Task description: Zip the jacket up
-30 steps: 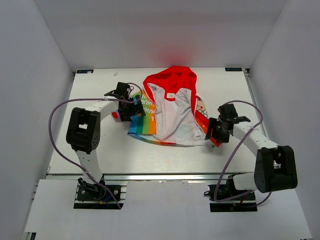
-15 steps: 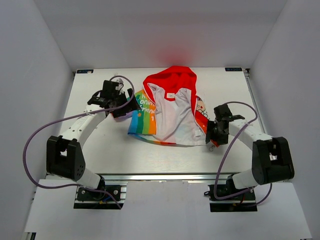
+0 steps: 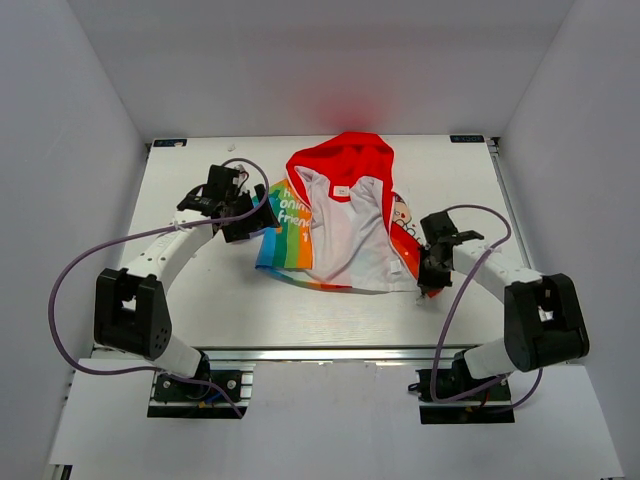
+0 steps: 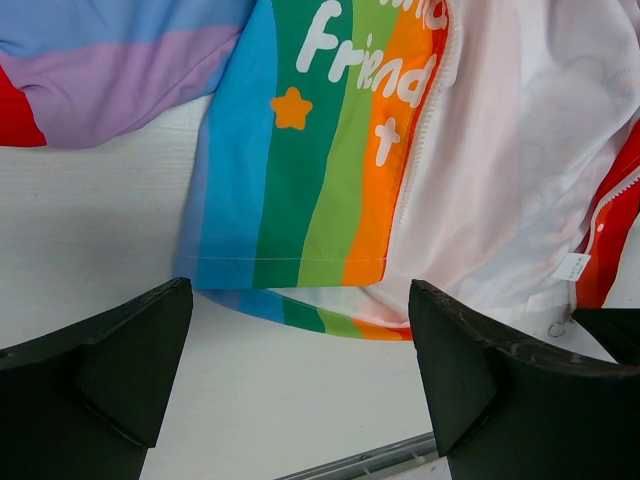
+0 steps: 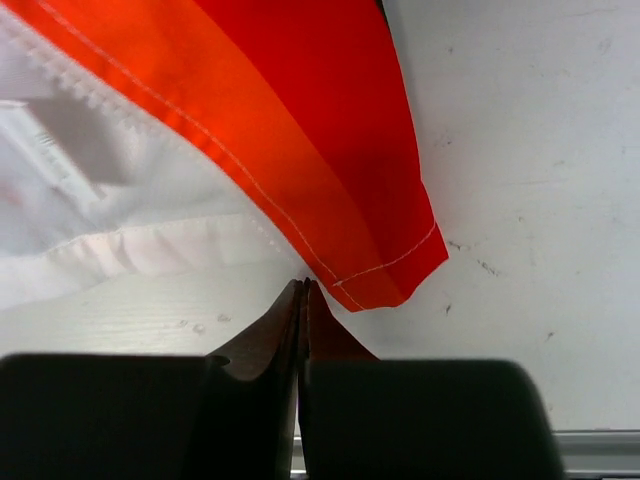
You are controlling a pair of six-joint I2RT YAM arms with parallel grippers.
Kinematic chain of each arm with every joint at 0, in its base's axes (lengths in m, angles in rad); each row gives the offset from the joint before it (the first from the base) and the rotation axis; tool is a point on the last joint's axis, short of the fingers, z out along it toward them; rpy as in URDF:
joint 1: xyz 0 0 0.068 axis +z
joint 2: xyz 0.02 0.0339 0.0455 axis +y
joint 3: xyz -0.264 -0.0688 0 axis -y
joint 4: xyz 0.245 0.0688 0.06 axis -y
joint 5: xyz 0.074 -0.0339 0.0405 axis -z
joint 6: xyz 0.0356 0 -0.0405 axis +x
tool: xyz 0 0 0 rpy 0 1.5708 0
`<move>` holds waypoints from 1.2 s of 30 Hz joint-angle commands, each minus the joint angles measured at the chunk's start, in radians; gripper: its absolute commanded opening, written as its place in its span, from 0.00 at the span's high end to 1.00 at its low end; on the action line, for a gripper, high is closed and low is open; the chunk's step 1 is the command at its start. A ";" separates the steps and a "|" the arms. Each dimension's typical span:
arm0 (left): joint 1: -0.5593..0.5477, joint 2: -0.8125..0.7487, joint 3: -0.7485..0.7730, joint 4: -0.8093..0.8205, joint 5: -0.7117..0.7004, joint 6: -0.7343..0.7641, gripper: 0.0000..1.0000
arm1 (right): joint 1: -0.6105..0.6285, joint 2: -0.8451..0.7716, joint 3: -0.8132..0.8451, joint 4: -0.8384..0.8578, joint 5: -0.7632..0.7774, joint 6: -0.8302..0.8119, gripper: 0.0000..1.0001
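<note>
Just ahead of the left end effector (image 4: 300, 300), whose two fingers stand wide apart, lies the rainbow front of the one jacket (image 3: 340, 225). It is spread open on the bench (image 3: 450, 180), white lining up. The right end effector (image 5: 303, 288) has its two fingers pressed together, tips at the jacket's red hem corner. Whether they pinch cloth I cannot tell.

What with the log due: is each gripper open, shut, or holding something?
Left gripper: open, above the jacket, holding nothing.
Right gripper: shut at the jacket's red corner; grip unclear.
</note>
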 commanded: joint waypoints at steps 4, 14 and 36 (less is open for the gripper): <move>0.000 -0.072 -0.009 -0.005 -0.001 0.002 0.02 | 0.015 -0.145 0.135 -0.063 -0.123 -0.032 1.00; 0.000 -0.158 -0.106 -0.010 0.037 -0.019 0.02 | 0.161 -0.248 0.179 -0.133 -0.034 0.017 1.00; 0.000 -0.146 -0.139 -0.030 0.003 -0.022 0.02 | 0.088 0.123 0.043 -0.037 0.165 0.089 0.45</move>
